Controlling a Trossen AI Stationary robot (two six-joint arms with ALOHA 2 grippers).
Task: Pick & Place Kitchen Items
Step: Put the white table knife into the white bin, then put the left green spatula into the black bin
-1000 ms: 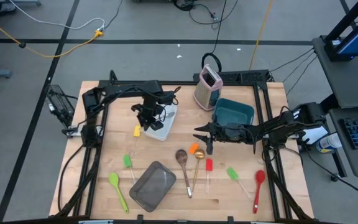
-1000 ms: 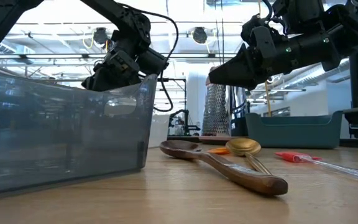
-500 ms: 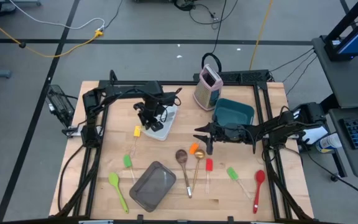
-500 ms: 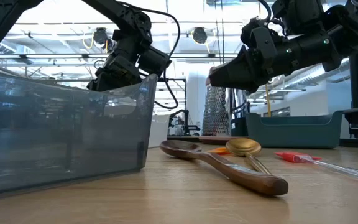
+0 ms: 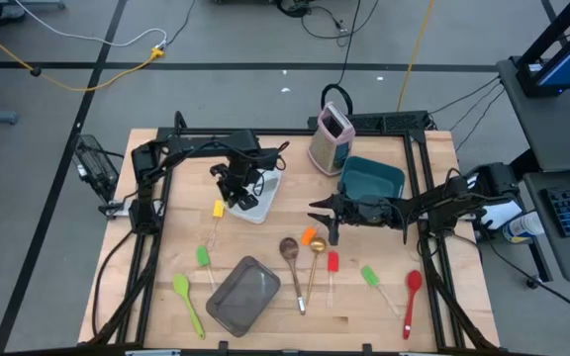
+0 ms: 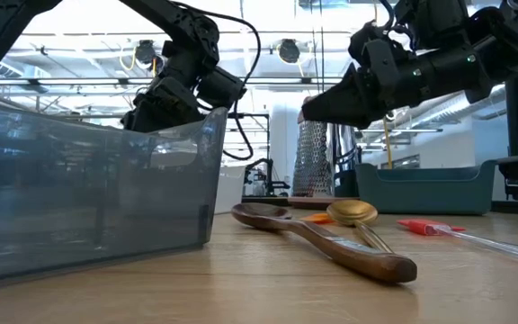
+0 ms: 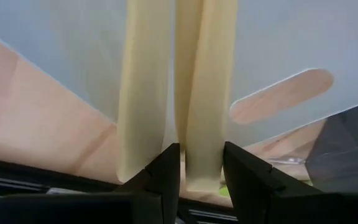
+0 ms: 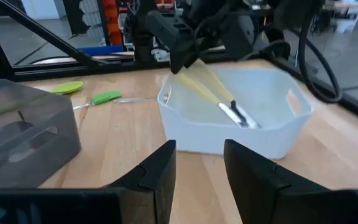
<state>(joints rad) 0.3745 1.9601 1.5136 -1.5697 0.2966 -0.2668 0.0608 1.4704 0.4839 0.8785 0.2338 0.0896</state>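
A pale yellow utensil [image 8: 207, 87] with two long arms and a grey metal end slants out of the white tray [image 8: 185, 134]; its metal end rests on the tray floor. My left gripper [image 5: 237, 185] is open over the tray's left edge, and its fingers stand on either side of one arm's upper end [image 7: 202, 177]. My right gripper [image 5: 315, 213] hovers open and level at mid-table, pointing left, with nothing between its fingers. A wooden spoon [image 5: 290, 252], gold spoon [image 5: 317, 247], orange spatula [image 5: 310, 235] and red spatula [image 5: 332, 265] lie flat on the table. My left gripper comes at the utensil slanting down from above, and one arm's upper end [image 7: 202, 177] lies in the gap between its fingers [image 7: 166, 171]. The other arm passes outside them. I cannot tell whether the fingers touch it.
A grey pan [image 5: 243, 295] stands near the front edge. The teal bin [image 5: 372, 178] and upright grater [image 5: 331, 138] are at the back right. Green spatulas [image 5: 204, 257] [image 5: 369, 277], a light green one [image 5: 181, 292], a red spoon [image 5: 413, 287] and a yellow-ended utensil [image 5: 218, 208] lie around.
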